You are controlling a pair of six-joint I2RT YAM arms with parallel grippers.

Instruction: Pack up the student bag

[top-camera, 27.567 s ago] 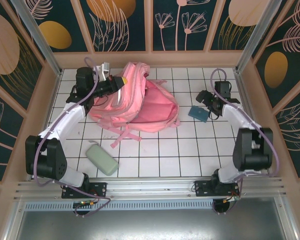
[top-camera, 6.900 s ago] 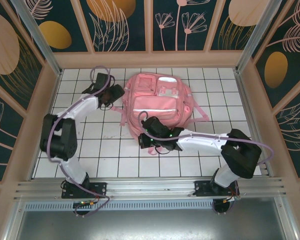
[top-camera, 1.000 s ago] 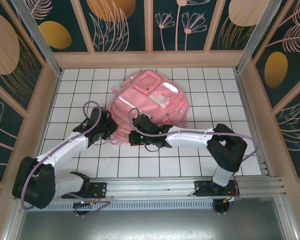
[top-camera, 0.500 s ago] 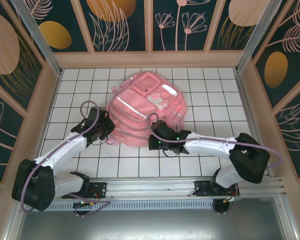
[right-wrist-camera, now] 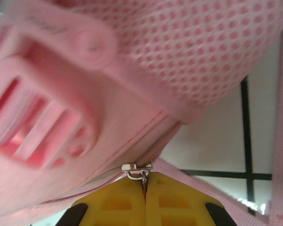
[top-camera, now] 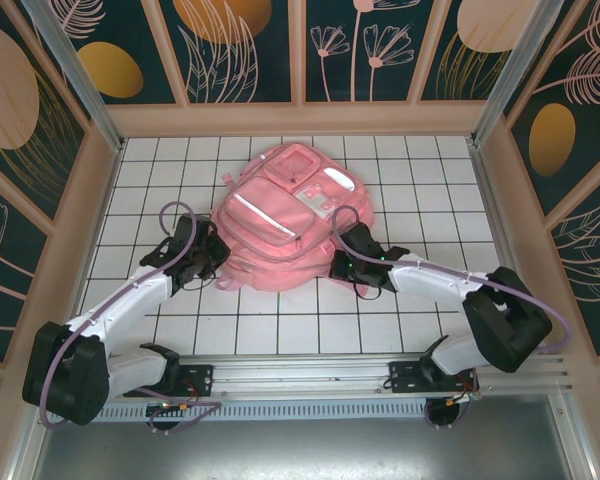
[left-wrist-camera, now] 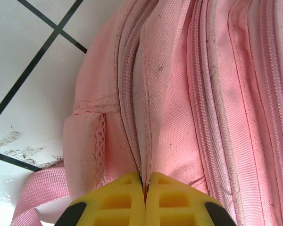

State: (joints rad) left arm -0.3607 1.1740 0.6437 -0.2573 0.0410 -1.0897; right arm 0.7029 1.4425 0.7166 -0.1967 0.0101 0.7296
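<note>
The student bag [top-camera: 285, 222], a big soft pink backpack with a pale reflective strip, lies front up in the middle of the tiled table. At its near left corner my left gripper [top-camera: 218, 256] is shut on a fold of the bag's pink fabric [left-wrist-camera: 148, 108] beside a zipper line; the yellow fingers [left-wrist-camera: 118, 200] pinch the seam. My right gripper [top-camera: 340, 262] sits at the bag's near right edge. Up close, the right gripper [right-wrist-camera: 145, 182] is shut on the metal zipper pull [right-wrist-camera: 136, 167], under a mesh side pocket [right-wrist-camera: 212, 52].
The white tiled table [top-camera: 430, 170] is walled by wooden panels [top-camera: 80, 230] on three sides, with an aluminium rail [top-camera: 300, 372] at the near edge. A pink strap [left-wrist-camera: 35, 193] trails on the tiles by the left gripper; another strap [right-wrist-camera: 282, 117] hangs at the right.
My right gripper has travelled rightward along the bag's near edge to its right side, still shut. The bag has shifted slightly. The left gripper has stayed at the left corner.
</note>
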